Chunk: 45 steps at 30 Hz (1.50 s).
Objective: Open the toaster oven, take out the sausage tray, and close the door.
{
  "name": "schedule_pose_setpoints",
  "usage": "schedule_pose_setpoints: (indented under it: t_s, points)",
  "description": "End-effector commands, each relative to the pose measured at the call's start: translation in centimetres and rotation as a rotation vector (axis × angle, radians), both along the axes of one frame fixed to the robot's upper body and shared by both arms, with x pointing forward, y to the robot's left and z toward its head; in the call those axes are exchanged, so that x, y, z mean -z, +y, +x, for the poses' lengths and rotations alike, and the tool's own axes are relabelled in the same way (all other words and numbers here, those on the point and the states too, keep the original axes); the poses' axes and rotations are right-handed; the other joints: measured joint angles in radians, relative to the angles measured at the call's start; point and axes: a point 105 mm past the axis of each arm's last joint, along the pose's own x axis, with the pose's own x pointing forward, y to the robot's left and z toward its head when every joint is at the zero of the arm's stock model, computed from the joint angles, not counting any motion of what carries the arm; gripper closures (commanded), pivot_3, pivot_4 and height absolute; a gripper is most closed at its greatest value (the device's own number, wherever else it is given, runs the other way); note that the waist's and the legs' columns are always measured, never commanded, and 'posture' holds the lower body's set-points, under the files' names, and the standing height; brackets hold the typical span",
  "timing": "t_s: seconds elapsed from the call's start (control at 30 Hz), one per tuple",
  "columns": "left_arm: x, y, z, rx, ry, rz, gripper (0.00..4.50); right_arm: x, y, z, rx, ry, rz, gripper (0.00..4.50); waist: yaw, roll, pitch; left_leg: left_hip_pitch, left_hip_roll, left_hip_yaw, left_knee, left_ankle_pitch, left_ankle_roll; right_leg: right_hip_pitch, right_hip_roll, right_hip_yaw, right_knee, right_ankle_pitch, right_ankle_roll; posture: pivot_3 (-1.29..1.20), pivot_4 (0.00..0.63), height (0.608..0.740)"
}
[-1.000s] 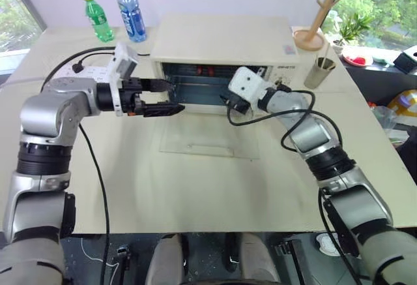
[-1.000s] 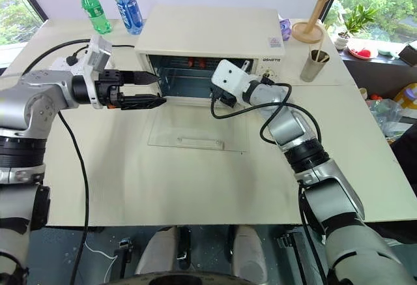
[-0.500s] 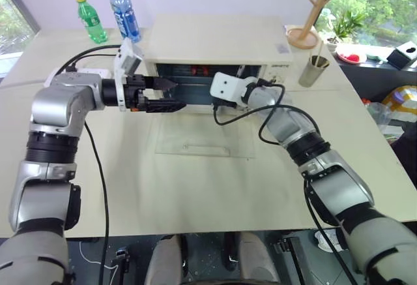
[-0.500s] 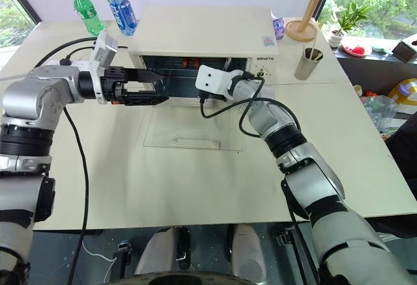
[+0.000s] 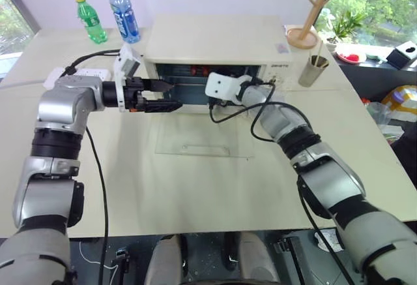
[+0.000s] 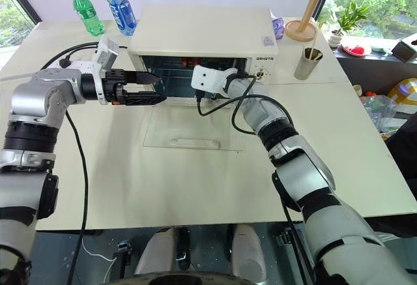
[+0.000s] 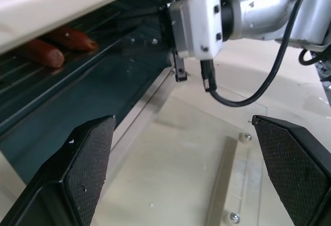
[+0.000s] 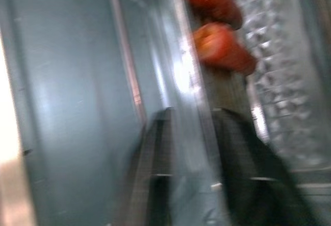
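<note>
Broadly, one pale table (image 5: 195,187) carries everything, its near corners cut off by the frame.

Toaster oven (image 5: 218,37): cream-white box at the middle of the table's far edge, front open. Its right panel is partly hidden behind the right arm; the knobs cannot be made out clearly.

Door (image 5: 205,138): clear glass panel folded down flat on the table in front of the oven, hard to see against the tabletop; its bar handle (image 5: 203,148) lies toward the near side.

Sausage tray (image 8: 207,76): inside the oven cavity, shiny metal rim seen blurred from the right wrist. Two reddish-brown sausages (image 7: 49,47) lie on it, deep in the cavity; most of the tray is hidden by the oven's top edge.

Left gripper (image 5: 166,96): at the oven's left front corner, level, pointing across the opening, black fingers spread wide with nothing between them.

Right gripper (image 8: 194,174): reached into the cavity's right half, its fingertips hidden in the head views by the white wrist housing (image 5: 221,86). From its wrist the fingers (image 8: 243,164) stand narrow on the tray's rim, though blur leaves the contact uncertain.

Small items along the table's far edge: blue-labelled bottle (image 5: 121,8), green bottle (image 5: 86,17), wooden stand (image 5: 319,11), metal cup (image 5: 313,70), white power strip (image 5: 78,74).
</note>
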Motion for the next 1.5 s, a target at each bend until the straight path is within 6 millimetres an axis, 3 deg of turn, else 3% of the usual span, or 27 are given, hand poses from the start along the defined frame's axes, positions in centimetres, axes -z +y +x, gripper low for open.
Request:
schedule_pose_setpoints:
  t_s: [0.03,0.2,0.27,0.3,0.57,1.5]
  points:
    - [-1.5,-0.1,0.1,0.012,-0.059,0.0,0.0,-0.8,0.7,-0.1,-0.017,-0.025,0.017,3.88,-0.001,0.0,0.0,0.0,0.0,0.0,0.0,0.0,0.0,0.0,0.0,0.0,0.0,0.0,0.0,0.0,0.15,0.722]
    - [-1.5,-0.2,0.2,0.015,-0.058,0.004,0.0,-0.7,0.6,-0.1,-0.015,-0.027,0.016,3.88,-0.001,0.0,0.0,0.0,0.0,0.0,0.0,0.0,0.0,0.0,0.0,0.0,0.0,0.0,0.0,0.0,0.15,0.722]
    - [-1.3,-0.1,0.5,0.011,-0.055,0.008,0.0,-0.7,0.6,-0.1,-0.019,-0.031,0.017,4.45,-0.001,0.0,0.0,0.0,0.0,0.0,0.0,0.0,0.0,0.0,0.0,0.0,0.0,0.0,0.0,0.0,0.15,0.722]
    - [-1.2,0.0,0.7,0.008,-0.053,0.011,0.0,-0.7,0.6,-0.2,-0.021,-0.033,0.016,4.48,0.0,-0.001,-0.001,0.0,0.0,0.0,0.0,0.0,0.0,0.0,0.0,0.0,0.0,0.0,0.0,0.0,0.15,0.722]
    - [-1.0,0.5,2.1,-0.022,-0.052,0.021,0.0,-1.1,0.8,-0.9,-0.05,-0.051,0.009,4.48,0.002,-0.001,-0.001,0.0,0.0,0.0,0.0,0.0,0.0,0.0,0.0,0.0,0.0,0.0,0.0,0.0,0.15,0.722]
    - [-2.5,0.7,2.3,-0.001,-0.065,-0.008,0.0,0.9,-0.6,-6.8,-0.119,-0.063,-0.074,4.48,0.007,-0.001,-0.001,0.0,0.0,0.0,0.0,-0.001,0.002,0.0,0.0,0.0,0.0,0.0,0.0,0.0,0.15,0.722]
